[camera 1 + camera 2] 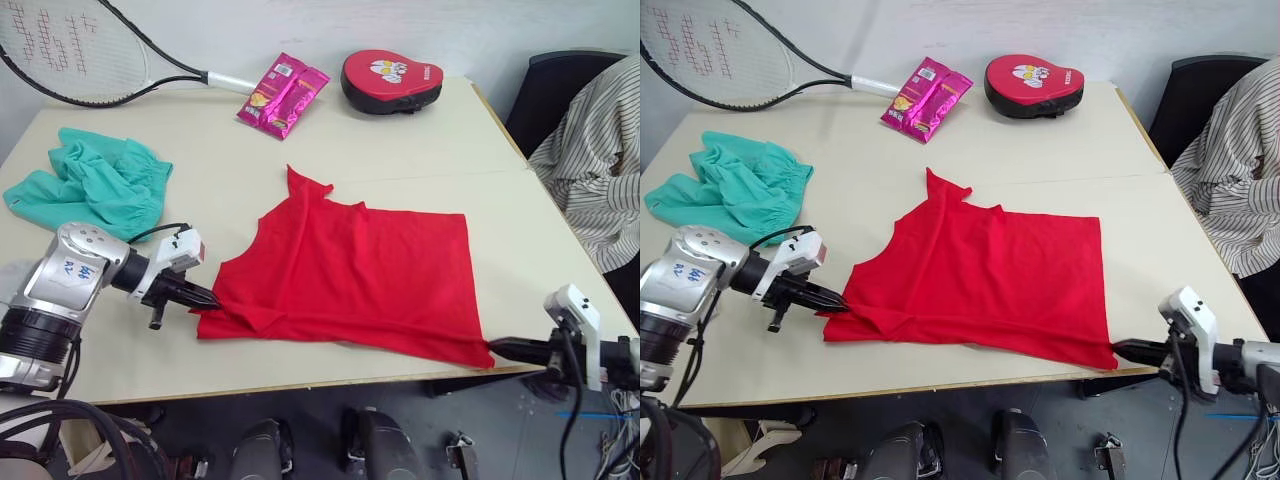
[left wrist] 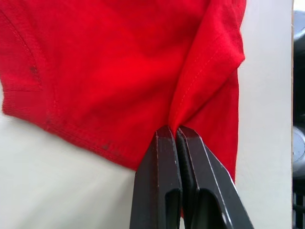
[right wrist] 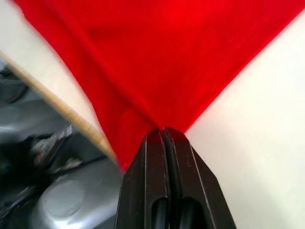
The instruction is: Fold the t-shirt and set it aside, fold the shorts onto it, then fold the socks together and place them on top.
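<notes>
The red t-shirt lies spread on the cream table, near its front edge. My left gripper is shut on a pinch of the shirt's left edge; the left wrist view has the fabric bunched between the black fingers. At the shirt's front right corner, by the table's front edge, my right gripper is shut on the cloth. The teal-green shorts lie crumpled at the table's left side. The socks are out of view.
A racket rests at the back left, a pink snack packet and a red padded pad at the back. A person in a striped shirt sits by a black chair on the right.
</notes>
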Controlling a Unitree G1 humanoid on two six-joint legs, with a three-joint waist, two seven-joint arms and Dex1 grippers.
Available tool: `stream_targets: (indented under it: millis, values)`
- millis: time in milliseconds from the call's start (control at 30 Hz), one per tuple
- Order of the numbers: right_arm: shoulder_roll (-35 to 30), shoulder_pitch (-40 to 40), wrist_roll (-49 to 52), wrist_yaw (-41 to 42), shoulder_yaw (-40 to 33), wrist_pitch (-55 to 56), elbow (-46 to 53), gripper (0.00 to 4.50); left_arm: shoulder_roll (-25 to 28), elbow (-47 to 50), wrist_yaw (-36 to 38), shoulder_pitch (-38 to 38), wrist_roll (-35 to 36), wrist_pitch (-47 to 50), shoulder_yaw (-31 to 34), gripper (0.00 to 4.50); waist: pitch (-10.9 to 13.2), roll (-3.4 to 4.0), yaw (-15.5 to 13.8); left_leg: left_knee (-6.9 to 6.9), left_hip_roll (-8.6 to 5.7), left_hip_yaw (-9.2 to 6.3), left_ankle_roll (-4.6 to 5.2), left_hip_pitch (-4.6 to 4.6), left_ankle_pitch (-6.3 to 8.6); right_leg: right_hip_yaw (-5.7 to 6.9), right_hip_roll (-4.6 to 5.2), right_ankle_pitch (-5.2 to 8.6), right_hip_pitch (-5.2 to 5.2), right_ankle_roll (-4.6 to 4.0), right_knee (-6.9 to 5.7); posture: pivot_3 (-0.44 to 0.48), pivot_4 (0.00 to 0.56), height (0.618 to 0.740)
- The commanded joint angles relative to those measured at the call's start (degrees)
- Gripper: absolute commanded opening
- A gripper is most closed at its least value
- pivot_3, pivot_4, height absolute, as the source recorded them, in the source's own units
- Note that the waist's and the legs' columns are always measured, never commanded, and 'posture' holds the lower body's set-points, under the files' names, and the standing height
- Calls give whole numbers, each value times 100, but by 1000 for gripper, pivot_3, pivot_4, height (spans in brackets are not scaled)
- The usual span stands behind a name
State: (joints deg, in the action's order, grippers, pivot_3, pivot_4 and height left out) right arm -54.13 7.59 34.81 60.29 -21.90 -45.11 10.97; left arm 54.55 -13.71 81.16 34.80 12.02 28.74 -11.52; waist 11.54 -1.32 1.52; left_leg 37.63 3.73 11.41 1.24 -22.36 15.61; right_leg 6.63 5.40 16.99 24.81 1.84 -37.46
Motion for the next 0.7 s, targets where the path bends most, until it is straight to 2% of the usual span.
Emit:
stream_targets:
  millis: [33, 133, 300, 367, 400, 500, 633, 700]
  values:
    - [220, 72, 163, -363, -619, 71, 362, 189, -115, 110, -422, -200, 235, -135, 620, 1274, 0, 0, -2, 3, 0, -1, 0, 0, 0, 0, 0, -1, -1, 1, 0, 0, 150, 740]
    - [337, 459, 166, -440, -981, 124, 697, 909, -289, 273, -970, -656, 275, -623, 1137, 2168, -1, -1, -2, 1, 0, -5, -2, 2, 1, -4, 0, -1, -1, 2, -8, 0, 150, 740]
    - [429, 661, 107, -551, -1781, 550, 792, 2680, -517, 617, -1634, -1275, 615, -820, 2098, 3756, -3, -5, 7, -6, 0, -3, -1, 4, 2, -4, 0, -1, -2, 4, -5, 0, 150, 740]
    - [373, 666, 268, -433, -2018, 569, 897, 2680, -536, 722, -1739, -1448, 669, -1113, 2364, 3756, -3, -6, 4, -6, 0, -4, -4, 6, 4, -4, 0, -2, -6, 5, -4, 0, 150, 740]
    - [343, 659, 359, -329, -2037, 609, 1082, 2702, -562, 809, -1731, -1514, 765, -1291, 2531, 3634, -4, -6, 3, -9, -1, -4, -3, 9, 10, -5, 0, -2, -8, 5, -2, 0, 150, 740]
    - [387, 691, 356, -152, -1792, 891, 1506, 2708, -514, 1216, -1494, -1728, 1128, -1149, 2698, 2883, -5, -8, 2, -25, 0, -5, -2, 19, 26, -4, -1, -2, -14, 3, 3, 0, 150, 740]
    - [917, 552, -239, -242, -242, 1916, 2258, 1495, -441, 2625, -875, -2669, 1538, -1105, 2339, 1611, -24, -38, 34, -47, 1, -2, -19, 29, 27, -5, -3, 1, -15, -1, 9, 0, 150, 740]
    - [1186, 468, -582, -199, 260, 2536, 2173, 791, -522, 2816, -790, -2917, 1269, -1558, 2002, 952, -25, -35, 23, -54, 0, -1, -58, 29, 13, -5, -4, 10, -13, -1, 9, 0, 150, 740]
